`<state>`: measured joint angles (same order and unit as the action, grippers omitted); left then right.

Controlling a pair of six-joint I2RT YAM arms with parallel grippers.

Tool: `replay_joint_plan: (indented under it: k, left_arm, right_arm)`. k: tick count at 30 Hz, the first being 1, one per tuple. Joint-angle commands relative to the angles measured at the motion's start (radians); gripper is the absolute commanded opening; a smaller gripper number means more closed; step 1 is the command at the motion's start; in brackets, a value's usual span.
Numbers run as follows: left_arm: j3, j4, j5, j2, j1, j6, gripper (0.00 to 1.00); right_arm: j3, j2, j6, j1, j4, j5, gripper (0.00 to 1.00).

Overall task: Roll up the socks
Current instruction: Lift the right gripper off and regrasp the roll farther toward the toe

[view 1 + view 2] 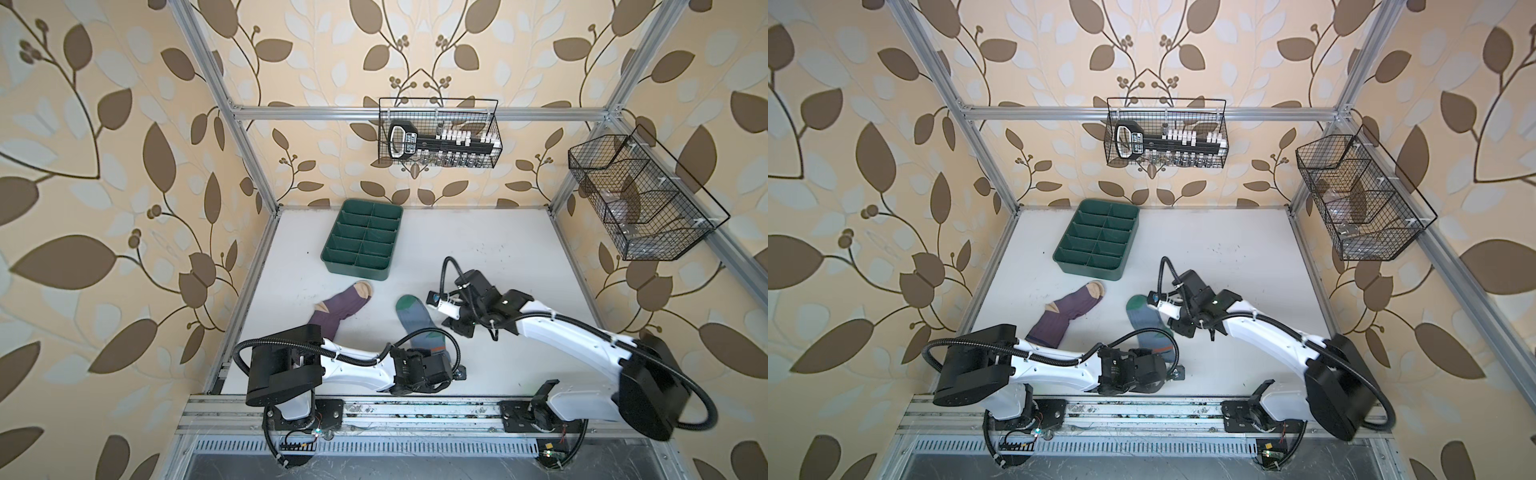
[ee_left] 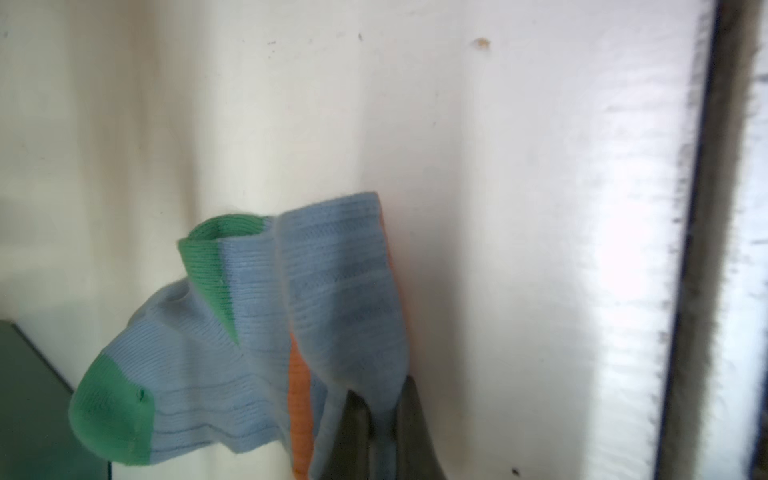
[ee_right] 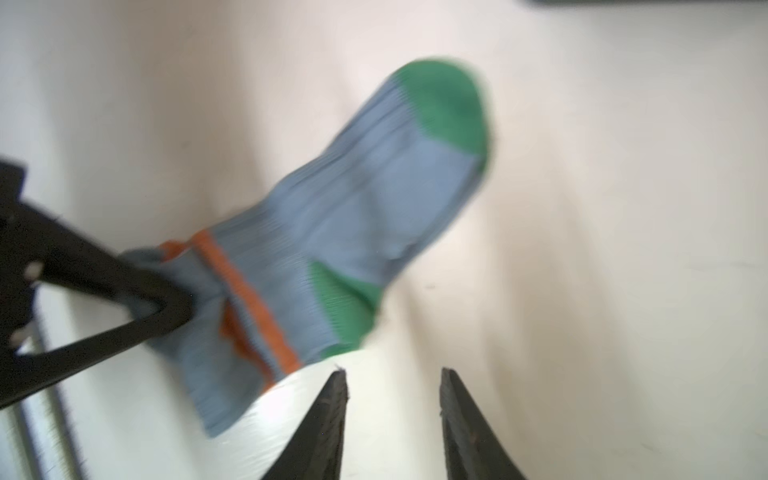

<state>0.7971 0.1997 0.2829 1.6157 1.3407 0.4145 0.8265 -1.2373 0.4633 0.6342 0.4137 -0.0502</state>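
Observation:
A light blue sock [image 1: 415, 322] with a green toe and an orange stripe lies near the middle of the white table in both top views. Its cuff end is bunched and pinched between the fingers of my left gripper [image 2: 384, 411], which is shut on it; the right wrist view shows that left gripper [image 3: 160, 305] on the cuff too. My right gripper [image 3: 392, 374] is open and empty, just beside the sock's heel [image 3: 345, 307]. A purple sock [image 1: 337, 311] with a beige toe lies flat to the left, partly under my left arm.
A green divided tray [image 1: 357, 272] stands behind the socks. One wire basket [image 1: 440, 133] hangs on the back rail and another wire basket [image 1: 640, 195] on the right rail. The table's front edge and metal rail [image 1: 374, 409] run close in front of my left gripper.

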Motion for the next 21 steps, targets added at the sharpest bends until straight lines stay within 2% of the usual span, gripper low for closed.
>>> replay_joint_plan:
  k: [1, 5, 7, 8, 9, 12, 14, 16, 17, 19, 21]
  left_arm:
    - [0.036, 0.188, -0.248, -0.020, -0.052, 0.044, 0.00]
    - [0.092, 0.276, -0.391, 0.009, -0.126, 0.036, 0.00]
    - [0.132, 0.332, -0.458, 0.046, -0.169, 0.035, 0.00]
    - [0.150, 0.355, -0.481, 0.065, -0.187, 0.035, 0.00]
    - [0.174, 0.376, -0.501, 0.086, -0.206, 0.035, 0.00]
    - [0.223, 0.428, -0.551, 0.131, -0.256, 0.042, 0.00]
    - [0.239, 0.442, -0.585, 0.151, -0.282, 0.042, 0.00]
    - [0.250, 0.445, -0.596, 0.167, -0.299, 0.034, 0.00]
    - [0.258, 0.451, -0.597, 0.177, -0.306, 0.032, 0.00]
    - [0.277, 0.459, -0.604, 0.194, -0.323, 0.022, 0.00]
    - [0.301, 0.476, -0.625, 0.218, -0.349, 0.019, 0.00]
  right_arm:
    - [-0.036, 0.175, -0.137, -0.101, -0.194, 0.182, 0.39]
    - [-0.140, 0.417, -0.282, -0.166, -0.309, 0.216, 0.41]
    - [-0.173, 0.526, -0.355, -0.169, -0.314, 0.206, 0.47]
    - [-0.180, 0.568, -0.395, -0.170, -0.307, 0.183, 0.53]
    - [-0.186, 0.619, -0.428, -0.169, -0.304, 0.138, 0.54]
    - [-0.215, 0.729, -0.459, -0.170, -0.303, -0.024, 0.52]
    - [-0.228, 0.778, -0.430, -0.169, -0.282, -0.119, 0.49]
    - [-0.237, 0.797, -0.296, -0.165, -0.213, -0.263, 0.48]
    - [-0.236, 0.795, -0.231, -0.151, -0.156, -0.281, 0.47]
    - [-0.224, 0.767, -0.119, -0.074, -0.014, -0.193, 0.47]
    - [-0.231, 0.735, -0.021, 0.066, 0.094, -0.022, 0.47]
